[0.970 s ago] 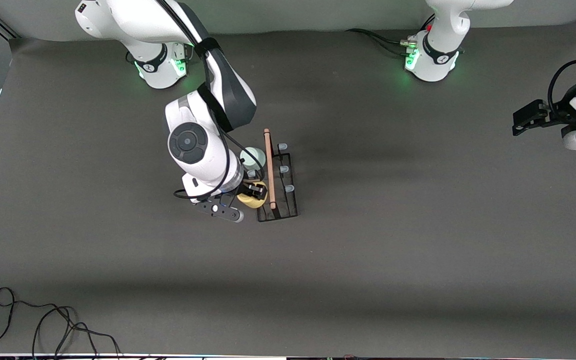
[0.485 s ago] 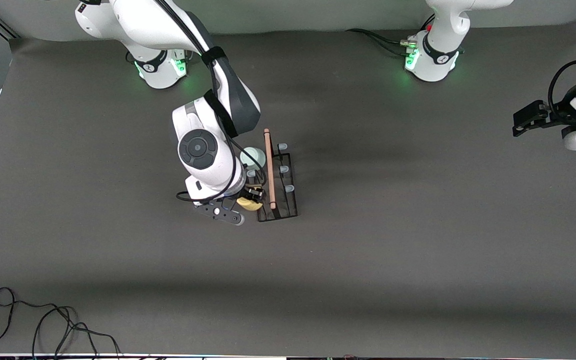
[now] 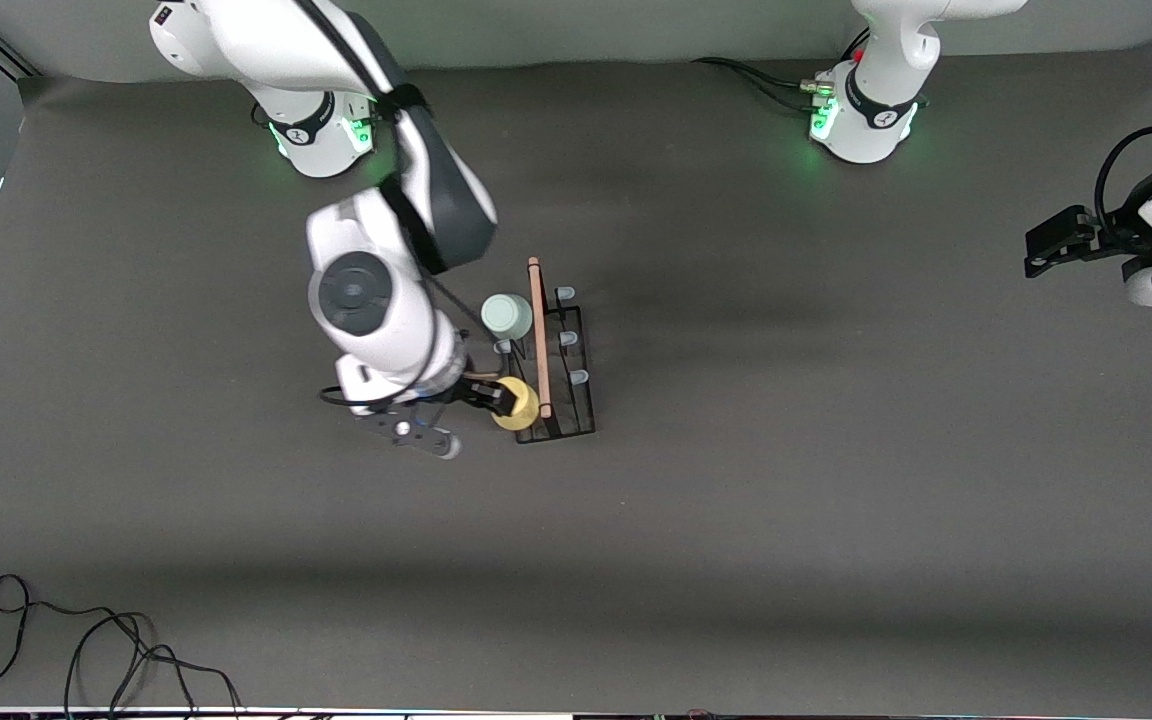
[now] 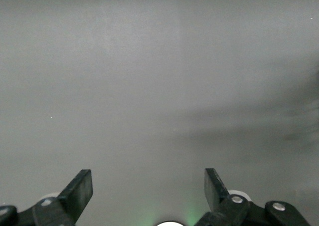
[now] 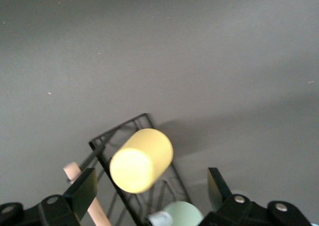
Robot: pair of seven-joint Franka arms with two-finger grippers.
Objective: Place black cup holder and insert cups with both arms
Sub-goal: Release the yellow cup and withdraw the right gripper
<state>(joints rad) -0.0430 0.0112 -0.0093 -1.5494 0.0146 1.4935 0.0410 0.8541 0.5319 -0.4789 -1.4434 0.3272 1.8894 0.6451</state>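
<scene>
The right claw (image 3: 492, 398) is gaping wide beside the yellow cup (image 3: 517, 403), now sitting inverted on the rack (image 3: 576, 405) mid-table near the green cup (image 3: 506, 316), so a careless finger could be knocking it off, while the left claw (image 4: 148, 188) is waiting open at the table's (image 3: 836, 450) edge.

I see a dark grey counter (image 3: 836, 480) under soft, even light. A pale wall (image 3: 586, 30) runs along its top edge, and black cables (image 3: 86, 640) lie at one near corner.
</scene>
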